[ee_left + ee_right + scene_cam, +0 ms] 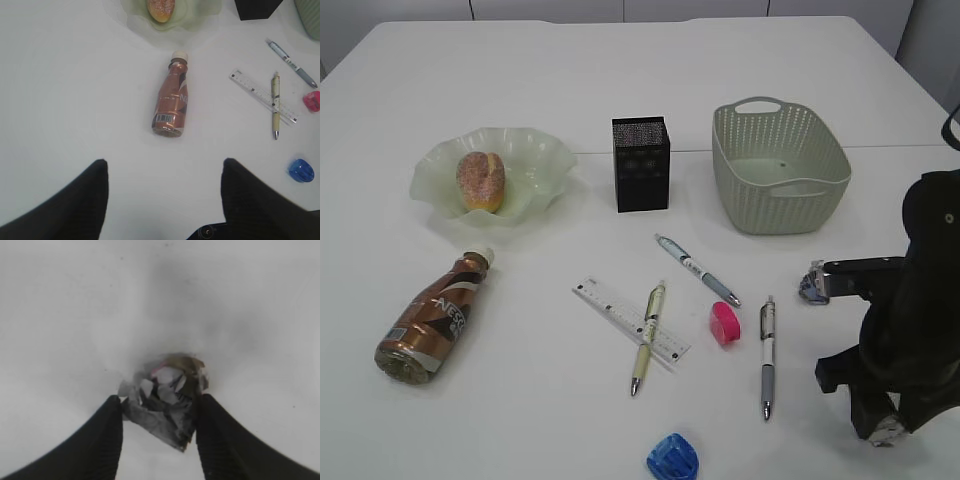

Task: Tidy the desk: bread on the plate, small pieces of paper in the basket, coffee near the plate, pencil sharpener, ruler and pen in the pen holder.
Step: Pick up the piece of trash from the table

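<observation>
My right gripper point(159, 412) is closing on a crumpled paper ball point(165, 395); in the exterior view the gripper point(825, 281) is at the paper point(809, 286) right of the pens, in front of the basket point(780, 170). My left gripper point(165, 175) is open and empty, above bare table short of the lying coffee bottle point(171, 100). The bread point(480, 181) lies on the green plate point(535, 160). The bottle point(430, 318) lies in front of it. A ruler point(605, 302) with a pen point(648, 335) across it, two more pens point(697, 269) point(767, 355), a pink sharpener point(725, 322) and a blue sharpener point(672, 457) lie before the black pen holder point(640, 163).
The left wrist view also shows the plate point(195, 15), ruler point(250, 87) and blue sharpener point(301, 170). The left arm is out of the exterior view. The right arm's black body fills the right front corner.
</observation>
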You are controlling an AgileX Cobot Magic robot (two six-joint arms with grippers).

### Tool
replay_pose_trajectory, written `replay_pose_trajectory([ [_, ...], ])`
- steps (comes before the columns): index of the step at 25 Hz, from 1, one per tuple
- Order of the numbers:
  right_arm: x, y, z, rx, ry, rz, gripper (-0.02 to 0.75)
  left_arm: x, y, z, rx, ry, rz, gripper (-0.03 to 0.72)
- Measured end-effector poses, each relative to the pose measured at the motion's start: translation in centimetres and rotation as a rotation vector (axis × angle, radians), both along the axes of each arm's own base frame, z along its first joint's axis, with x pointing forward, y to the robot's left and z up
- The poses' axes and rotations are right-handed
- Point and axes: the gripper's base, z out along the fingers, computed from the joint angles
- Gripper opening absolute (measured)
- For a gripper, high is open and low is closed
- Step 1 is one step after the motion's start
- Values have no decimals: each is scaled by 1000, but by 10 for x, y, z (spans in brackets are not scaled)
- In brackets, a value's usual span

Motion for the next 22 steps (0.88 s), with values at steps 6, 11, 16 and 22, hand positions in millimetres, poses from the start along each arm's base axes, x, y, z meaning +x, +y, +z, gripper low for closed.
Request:
replay_pose_trajectory([
  [6, 1, 0, 0, 4, -12, -1, 192, 0, 0, 0, 0, 0, 0, 506],
  [11, 1, 0, 0, 5, -16, -1, 22, 0, 0, 0, -1, 0, 0, 506],
  [16, 1, 0, 0, 5, -16, -1, 13, 0, 0, 0, -1, 0, 0, 506],
  [22, 3, 1, 23, 9, -28, 0, 13, 0, -1, 0, -11, 2, -5, 506],
])
